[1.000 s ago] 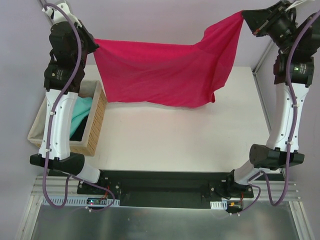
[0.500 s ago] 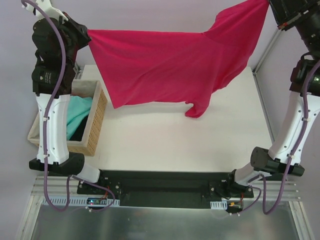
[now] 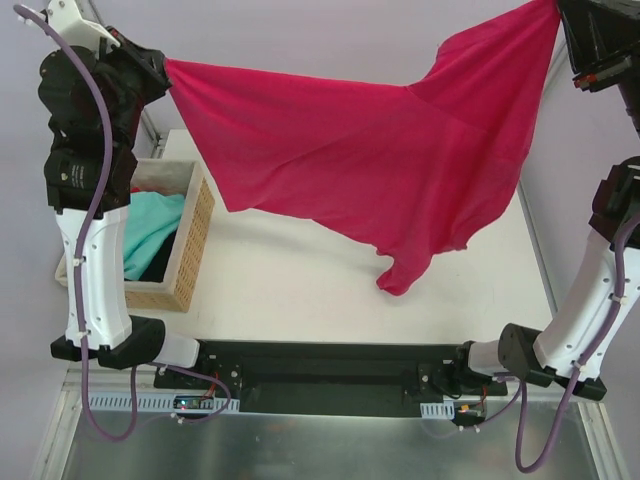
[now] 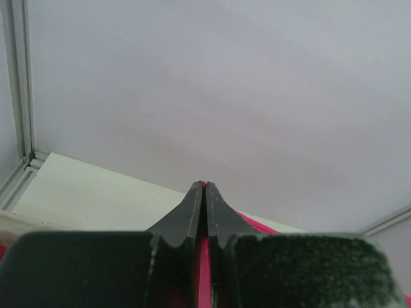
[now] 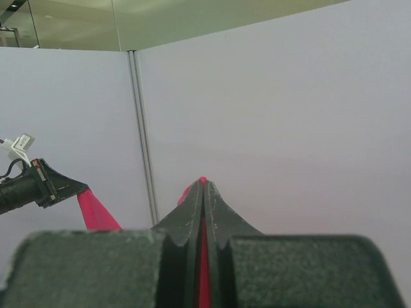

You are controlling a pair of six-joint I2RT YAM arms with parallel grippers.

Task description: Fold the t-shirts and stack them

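A crimson-magenta t-shirt (image 3: pixel 370 160) hangs spread in the air above the white table (image 3: pixel 300 290), stretched between both arms. My left gripper (image 3: pixel 165 68) is shut on its upper left corner. My right gripper (image 3: pixel 556 8) is shut on its upper right corner, at the frame's top edge. The shirt's lowest tip droops close to the table, right of centre. A thin strip of crimson cloth (image 4: pixel 205 263) shows between the shut left jaws, and crimson cloth (image 5: pixel 203 269) likewise between the right jaws. A light teal t-shirt (image 3: pixel 150 235) lies in the basket.
A woven wicker basket (image 3: pixel 190 250) stands at the table's left edge, beside the left arm. Metal frame posts rise at the table's back corners. In the right wrist view the left gripper (image 5: pixel 83 187) appears across the booth, holding the cloth.
Both arms have risen and spread further apart, lifting the crimson shirt higher and nearer the camera. It hangs wider now, and its low tip has swung forward.
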